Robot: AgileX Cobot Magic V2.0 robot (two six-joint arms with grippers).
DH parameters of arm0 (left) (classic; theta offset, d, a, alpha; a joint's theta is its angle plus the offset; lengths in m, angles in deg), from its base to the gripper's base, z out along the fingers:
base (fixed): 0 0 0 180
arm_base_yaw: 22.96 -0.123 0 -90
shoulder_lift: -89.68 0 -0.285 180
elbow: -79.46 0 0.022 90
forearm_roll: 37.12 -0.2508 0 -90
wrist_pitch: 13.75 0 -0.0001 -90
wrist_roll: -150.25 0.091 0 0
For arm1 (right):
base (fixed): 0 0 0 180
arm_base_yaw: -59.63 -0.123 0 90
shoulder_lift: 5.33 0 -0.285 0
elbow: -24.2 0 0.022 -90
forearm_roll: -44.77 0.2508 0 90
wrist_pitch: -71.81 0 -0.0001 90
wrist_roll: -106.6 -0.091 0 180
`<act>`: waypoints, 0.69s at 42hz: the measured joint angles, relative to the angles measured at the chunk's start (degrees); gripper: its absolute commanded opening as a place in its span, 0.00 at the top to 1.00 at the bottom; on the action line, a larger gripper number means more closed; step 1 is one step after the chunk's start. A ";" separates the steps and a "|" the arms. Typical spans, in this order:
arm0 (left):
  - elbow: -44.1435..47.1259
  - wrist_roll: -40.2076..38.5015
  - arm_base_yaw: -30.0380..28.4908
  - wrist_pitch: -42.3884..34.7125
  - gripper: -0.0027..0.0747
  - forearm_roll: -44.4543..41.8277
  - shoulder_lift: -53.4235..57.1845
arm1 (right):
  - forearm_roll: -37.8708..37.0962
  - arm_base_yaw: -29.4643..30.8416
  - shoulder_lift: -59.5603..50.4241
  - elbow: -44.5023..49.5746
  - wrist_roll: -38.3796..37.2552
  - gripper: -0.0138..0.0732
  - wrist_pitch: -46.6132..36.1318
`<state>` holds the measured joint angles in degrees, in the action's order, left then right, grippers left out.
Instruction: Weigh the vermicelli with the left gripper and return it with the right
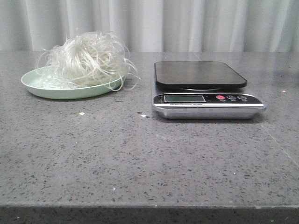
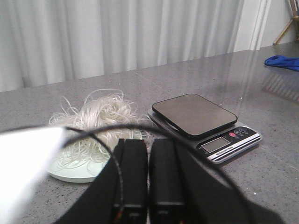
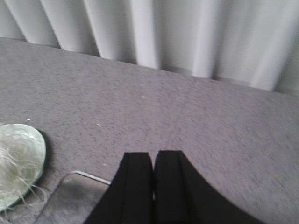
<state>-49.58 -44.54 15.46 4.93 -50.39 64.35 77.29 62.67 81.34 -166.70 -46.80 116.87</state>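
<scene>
The vermicelli [image 1: 86, 58] is a fluffy ball of thin white strands heaped on a pale green plate [image 1: 42, 87] at the left of the table. It also shows in the left wrist view [image 2: 100, 116] and at the edge of the right wrist view [image 3: 14, 163]. The kitchen scale [image 1: 205, 88] with a dark bare platform stands to the right of the plate; it also shows in the left wrist view [image 2: 196, 114]. My left gripper [image 2: 149, 142] is shut and empty, held back from the plate. My right gripper [image 3: 153, 154] is shut and empty above the scale's corner [image 3: 74, 191]. Neither gripper shows in the front view.
The grey speckled tabletop [image 1: 140, 154] runs to a front edge close to the camera. White curtains [image 1: 163, 23] hang behind the table. A blue cloth [image 2: 282, 61] lies at the far side in the left wrist view. A black cable [image 2: 93, 128] loops across the left wrist view.
</scene>
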 measured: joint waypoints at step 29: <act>0.00 0.00 0.00 0.00 0.79 0.00 0.00 | -3.79 0.54 -40.46 56.45 -0.20 0.67 -25.98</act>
<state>-49.58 -44.54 15.46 4.93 -50.39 64.35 73.51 63.20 40.89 -110.24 -47.01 90.90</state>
